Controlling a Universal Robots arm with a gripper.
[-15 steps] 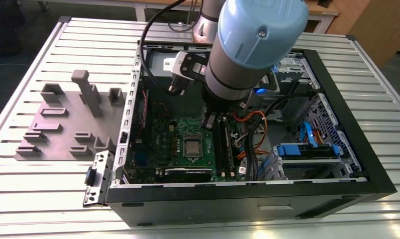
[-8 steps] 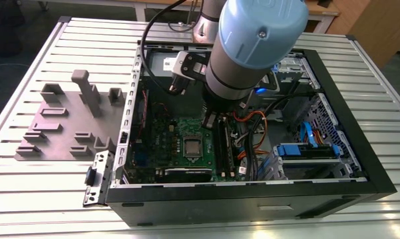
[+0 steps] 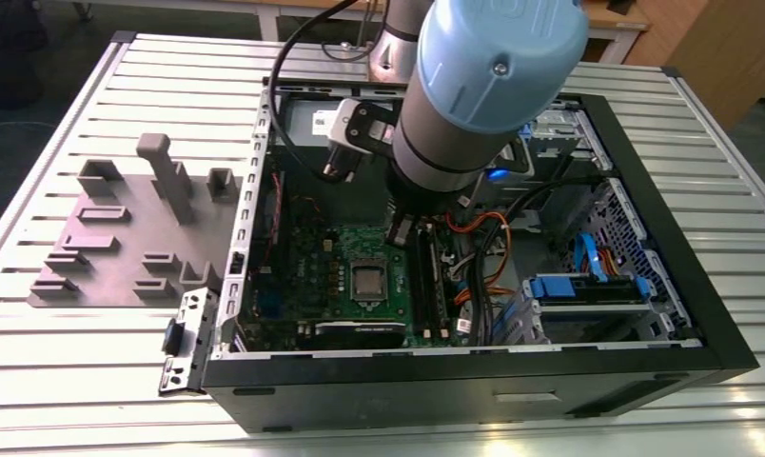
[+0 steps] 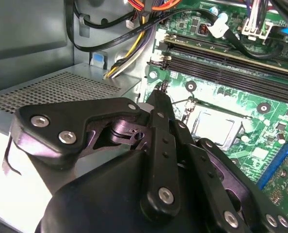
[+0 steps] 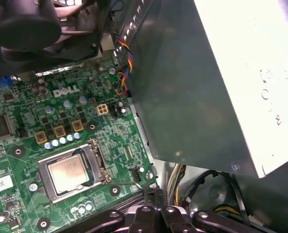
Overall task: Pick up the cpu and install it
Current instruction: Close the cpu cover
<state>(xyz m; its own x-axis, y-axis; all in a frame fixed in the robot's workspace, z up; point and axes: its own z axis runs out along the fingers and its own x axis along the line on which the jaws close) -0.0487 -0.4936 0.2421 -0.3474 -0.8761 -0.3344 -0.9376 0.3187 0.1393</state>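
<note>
On the exterior view's left, a grey moulded rack of empty holders lies on the slatted metal table, just beside the open computer case. Inside the case, the green board lies flat. The cpu sits near the board's middle, its silvery top facing up. In the first wrist view the cpu lies level within the metal socket frame, and in the second wrist view it shows as a pale square. The arm, with its blue cap, reaches down into the case. Its gripper hangs over the board near the socket, apart from the cpu. In the second wrist view the gripper has its black fingers drawn together at the tips with nothing between them. A big grey box stands close beside it. Further to the exterior view's right come the long memory slots, orange cables and a blue drive bracket.
</note>
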